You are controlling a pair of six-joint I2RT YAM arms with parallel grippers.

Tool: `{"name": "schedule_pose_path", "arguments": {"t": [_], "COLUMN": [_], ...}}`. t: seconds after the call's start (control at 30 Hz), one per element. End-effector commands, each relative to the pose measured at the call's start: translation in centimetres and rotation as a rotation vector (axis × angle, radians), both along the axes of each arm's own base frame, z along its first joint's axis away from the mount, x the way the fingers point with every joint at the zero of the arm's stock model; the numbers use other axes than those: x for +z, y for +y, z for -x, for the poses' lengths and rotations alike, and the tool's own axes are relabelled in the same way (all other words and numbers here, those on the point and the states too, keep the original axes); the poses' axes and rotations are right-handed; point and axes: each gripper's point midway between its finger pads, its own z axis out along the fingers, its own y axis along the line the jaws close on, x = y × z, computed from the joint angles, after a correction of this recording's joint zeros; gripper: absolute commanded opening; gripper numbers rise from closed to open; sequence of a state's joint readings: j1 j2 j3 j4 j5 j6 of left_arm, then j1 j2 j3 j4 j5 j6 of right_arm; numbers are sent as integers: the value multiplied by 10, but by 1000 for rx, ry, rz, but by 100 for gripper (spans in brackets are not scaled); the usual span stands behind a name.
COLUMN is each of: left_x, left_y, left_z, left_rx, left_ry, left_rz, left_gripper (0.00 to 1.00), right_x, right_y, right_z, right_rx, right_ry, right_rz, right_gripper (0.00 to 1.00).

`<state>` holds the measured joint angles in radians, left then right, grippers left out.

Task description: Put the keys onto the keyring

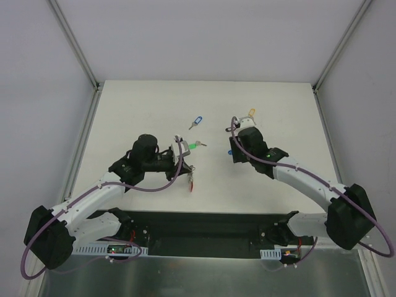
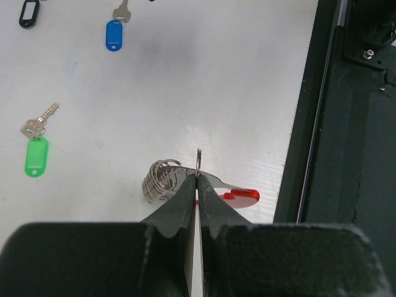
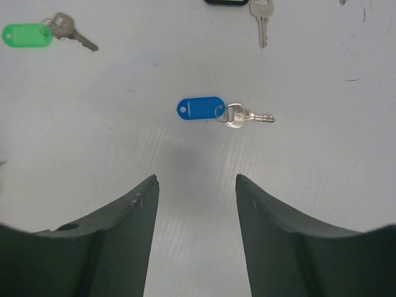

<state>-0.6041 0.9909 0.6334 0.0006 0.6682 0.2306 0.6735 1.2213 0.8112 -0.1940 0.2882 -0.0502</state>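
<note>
Your left pincer (image 2: 198,178) is clamped on the keyring (image 2: 162,180), low centre in its wrist view. Your right pincer (image 3: 196,180) gapes wide and empty, just below a blue-tagged key (image 3: 204,107) mid-frame. That key is probably light, flat and slippery, so take it by the stiff tag.

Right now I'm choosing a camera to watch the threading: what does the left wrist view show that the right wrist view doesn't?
Only the left wrist view: the keyring, pinched in the shut left end effector, and the near edge of the table. Only the right wrist view: the open, empty right end effector. Both: the green-tagged key, the blue-tagged key and the black tag.
</note>
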Motion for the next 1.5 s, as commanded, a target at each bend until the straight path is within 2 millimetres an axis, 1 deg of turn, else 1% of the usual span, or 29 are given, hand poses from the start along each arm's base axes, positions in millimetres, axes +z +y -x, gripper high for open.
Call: {"name": "schedule_pose_path", "arguments": {"t": [0.0,0.03,0.07,0.1,0.13,0.2,0.23,0.27,0.3,0.33,0.37,0.43,0.47,0.5,0.53,0.57,0.63,0.83,1.03,1.33,1.47], "left_x": [20,19,20,19,20,20,21,21,22,21,21,22,21,22,21,21,20,19,18,18,18], "left_y": [-10,-10,-10,-9,-9,-8,-9,-9,-9,-9,-9,-9,-9,-9,-9,-9,-9,-10,-10,-10,-10], "left_z": [-6,-6,-7,-8,-8,-9,-8,-8,-8,-9,-8,-9,-9,-9,-10,-10,-10,-10,-11,-11,-11], "left_rx": [-14,-11,-7,-2,1,5,4,3,3,3,4,6,5,6,8,8,8,5,7,6,6], "left_ry": [-58,-56,-60,-62,-67,-68,-70,-70,-70,-72,-69,-75,-71,-74,-73,-76,-72,-68,-63,-62,-64], "left_rz": [24,20,21,19,20,18,20,19,21,20,20,21,19,20,17,17,14,13,11,8,8], "left_gripper": [0,0,0,0,0,0,0,0,0,0,0,0,0,0,0,0,0,0,0,0,0], "right_x": [-5,-10,-11,-20,-24,-26,-37,-35,-39,-49,-53,-52,-61,-60,-62,-67,-66,-79,-83,-88,-90], "right_y": [-11,-13,-11,-10,-11,-9,-11,-8,-9,-10,-11,-8,-10,-7,-9,-10,-11,-13,-15,-10,-11], "right_z": [-21,-24,-29,-32,-34,-41,-42,-47,-49,-50,-51,-57,-57,-60,-62,-62,-66,-66,-66,-70,-71], "right_rx": [-4,-2,8,18,33,45,58,63,66,71,84,89,100,105,101,101,96,116,124,159,155], "right_ry": [9,19,24,46,54,63,91,92,103,128,144,151,178,175,179,195,193,237,259,285,293], "right_rz": [143,162,176,202,231,261,304,315,336,365,392,414,447,451,466,486,507,551,584,608,624], "right_gripper": [52,50,45,43,42,36,36,35,35,35,35,34,31,31,31,28,28,28,28,27,27]}}
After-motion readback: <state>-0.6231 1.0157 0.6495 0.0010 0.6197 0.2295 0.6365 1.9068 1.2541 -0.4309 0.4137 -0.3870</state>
